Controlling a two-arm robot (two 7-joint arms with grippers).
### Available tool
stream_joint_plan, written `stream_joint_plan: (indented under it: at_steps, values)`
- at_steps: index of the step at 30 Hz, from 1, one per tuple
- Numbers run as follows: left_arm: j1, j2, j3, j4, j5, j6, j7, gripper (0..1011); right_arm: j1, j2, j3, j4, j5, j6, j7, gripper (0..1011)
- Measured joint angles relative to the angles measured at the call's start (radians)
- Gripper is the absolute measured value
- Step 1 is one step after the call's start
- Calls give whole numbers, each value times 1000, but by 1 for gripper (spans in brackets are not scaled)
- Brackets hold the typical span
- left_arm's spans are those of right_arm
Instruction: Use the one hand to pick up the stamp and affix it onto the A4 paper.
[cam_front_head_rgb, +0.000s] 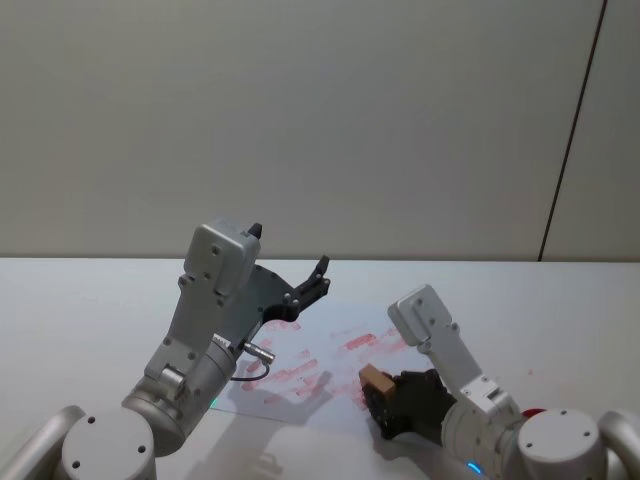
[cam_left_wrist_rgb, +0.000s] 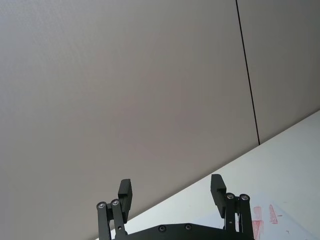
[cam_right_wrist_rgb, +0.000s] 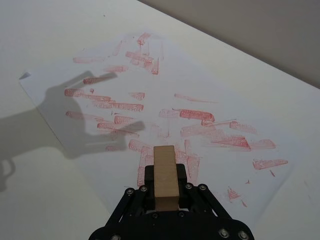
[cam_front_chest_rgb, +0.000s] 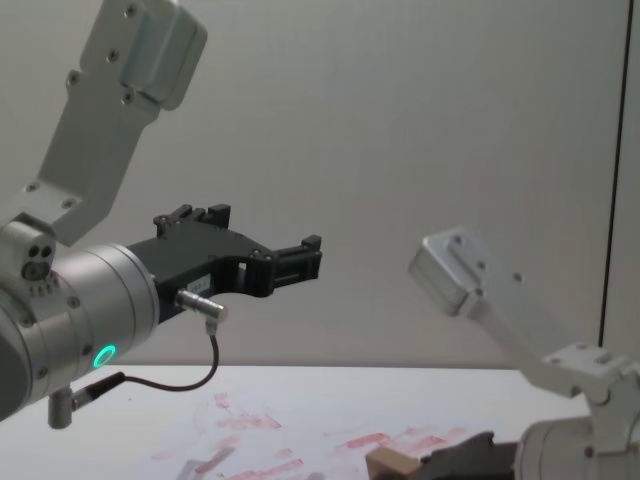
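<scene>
Stamp (cam_right_wrist_rgb: 164, 170) is clamped in the right pincer (cam_right_wrist_rgb: 165, 186), so pickup looks done. A4 paper (cam_right_wrist_rgb: 165, 85) lies beneath it and pressing down remains. Left pincer (cam_left_wrist_rgb: 171, 192) hangs raised, open and empty.

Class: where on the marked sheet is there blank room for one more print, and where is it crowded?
Blank: the shadowed strip of the A4 paper along its edge by the table, from the corner back toward the right pincer clamping the stamp. Crowded: the middle, just ahead of the stamp, packed with red marks. The left pincer hangs open above.
</scene>
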Motion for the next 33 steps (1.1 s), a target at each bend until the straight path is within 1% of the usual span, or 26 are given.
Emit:
stream_joint_plan:
  at_steps: [4,12,21,29,33]
  values:
    - [0,0,0,0,0,0,0,1003,-1,-6,-5,12,0,14,-15,221]
    - [0,0,0,0,0,0,0,1003,-10,-12,-7,21,16,33,-48,221]
    - [0,0,0,0,0,0,0,1003,-14,-15,-4,26,39,35,-73,221]
    - [0,0,0,0,0,0,0,1002,-9,-20,8,20,70,12,-88,220]
    - [0,0,0,0,0,0,0,1003,-2,-22,16,-5,89,-10,-89,220]
